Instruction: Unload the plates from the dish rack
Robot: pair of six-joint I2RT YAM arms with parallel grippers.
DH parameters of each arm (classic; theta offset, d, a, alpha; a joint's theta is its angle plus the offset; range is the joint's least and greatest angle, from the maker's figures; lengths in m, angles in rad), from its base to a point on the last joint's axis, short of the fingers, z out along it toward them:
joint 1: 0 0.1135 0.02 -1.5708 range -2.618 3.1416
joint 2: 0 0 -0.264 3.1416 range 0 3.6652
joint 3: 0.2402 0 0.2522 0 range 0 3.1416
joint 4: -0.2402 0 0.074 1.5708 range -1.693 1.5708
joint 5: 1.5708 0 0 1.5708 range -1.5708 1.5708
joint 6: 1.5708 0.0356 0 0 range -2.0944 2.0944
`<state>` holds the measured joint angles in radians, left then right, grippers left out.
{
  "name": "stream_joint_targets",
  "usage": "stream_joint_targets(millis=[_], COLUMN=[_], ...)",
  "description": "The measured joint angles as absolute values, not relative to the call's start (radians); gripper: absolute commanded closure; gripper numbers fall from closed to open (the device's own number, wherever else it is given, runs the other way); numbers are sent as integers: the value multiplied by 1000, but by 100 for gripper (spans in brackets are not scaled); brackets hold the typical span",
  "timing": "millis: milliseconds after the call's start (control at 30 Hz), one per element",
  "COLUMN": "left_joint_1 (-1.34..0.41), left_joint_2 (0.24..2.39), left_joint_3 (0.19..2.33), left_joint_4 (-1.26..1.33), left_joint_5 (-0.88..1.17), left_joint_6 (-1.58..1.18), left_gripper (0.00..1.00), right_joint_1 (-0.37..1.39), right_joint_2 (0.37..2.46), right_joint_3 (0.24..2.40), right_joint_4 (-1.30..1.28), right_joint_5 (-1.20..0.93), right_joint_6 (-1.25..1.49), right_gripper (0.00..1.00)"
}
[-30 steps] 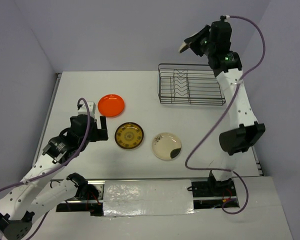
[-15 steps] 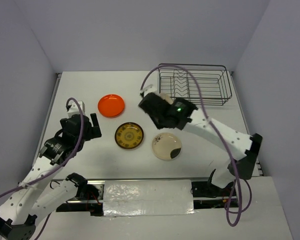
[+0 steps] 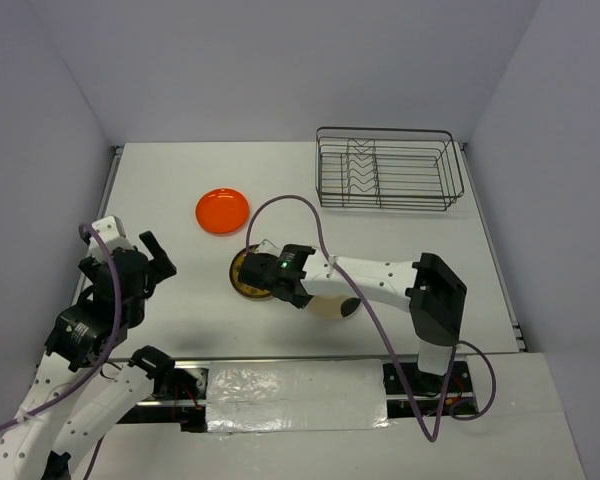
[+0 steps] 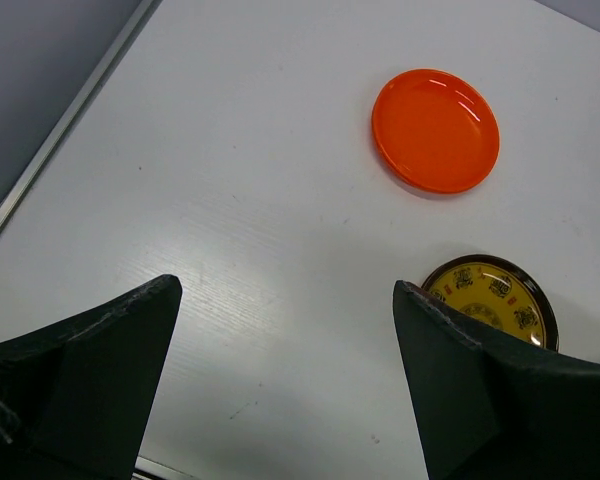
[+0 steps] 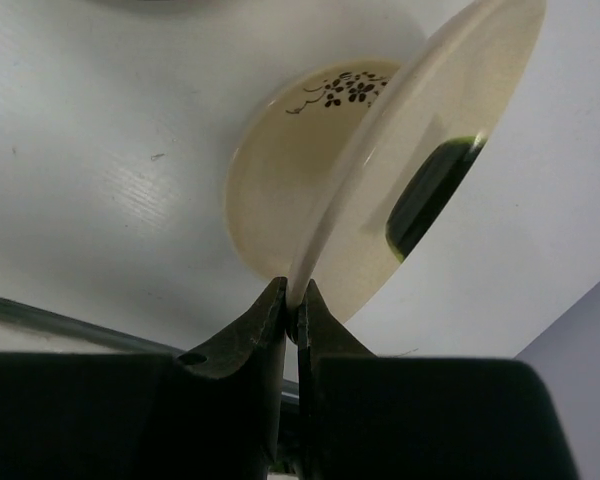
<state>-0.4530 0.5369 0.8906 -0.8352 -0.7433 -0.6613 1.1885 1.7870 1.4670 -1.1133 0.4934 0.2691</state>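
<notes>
At the near left of the table (image 3: 180, 170), my left gripper (image 4: 285, 290) hangs over bare white surface, its fingers (image 4: 80, 370) spread wide with nothing between them. Toward the middle, my right arm reaches low across the table. The right gripper (image 5: 292, 295) has its fingers pinched tight on the rim of a cream plate (image 5: 420, 130) — held tilted on edge, a dark green patch showing on its inner face. Directly beneath it a second cream plate (image 5: 280, 180), marked with small dark flowers, lies flat on the table; I cannot tell from the wrist view whether the two touch. In the overhead view my right wrist covers part of that pair and overlaps the right edge of the brown plate (image 4: 490, 300), which lies flat just beside them, yellow-gold pattern up. Farther out and to the left, the orange plate (image 4: 436, 130) lies flat, apart from the brown one. At the far right of the table stands the dish rack (image 3: 388, 172) — dark wire, wavy dividers upright inside — well apart from both grippers and all four plates.
</notes>
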Motion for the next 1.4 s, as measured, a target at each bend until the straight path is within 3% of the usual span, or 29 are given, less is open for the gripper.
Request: stream_joint_targets(millis=[233,333,400,433,633,900,1067,1200,1400], left_joint_1=[-453,-453,-453,-453,-453,-403,-297,-239,-224], left_joint_2=[556,561,561,561,562,621,627,601,569], left_joint_3=[891,891,891,891,891,891,893,893,894], left_joint_4=[-834,-834,-834,-834,-834,-839,-835,-812,-783], left_joint_5=[-738,-734,-731,-731,-730,-744,-738,-706,-665], left_joint_6=[-659,-658,-658,-658,-658,-662,-654,-623,-574], left_gripper=[0,0,1,1,0,1,1,0,1], right_joint_1=[1188,1188,1189,1190,1208,1172,886,643,580], right_joint_2=[1854,1855,1854,1853,1782,1380,1043,804,690], right_joint_3=[1404,1372,1354,1347,1318,1190,990,936,1029], right_joint_4=[-1061,-1052,-1045,-1042,-1037,-872,-622,-579,-693], right_joint_5=[463,461,459,459,459,451,433,462,601], right_joint_6=[281,300,316,323,338,352,374,350,325], right_gripper=[91,63,37,1,0,0,0,0,0])
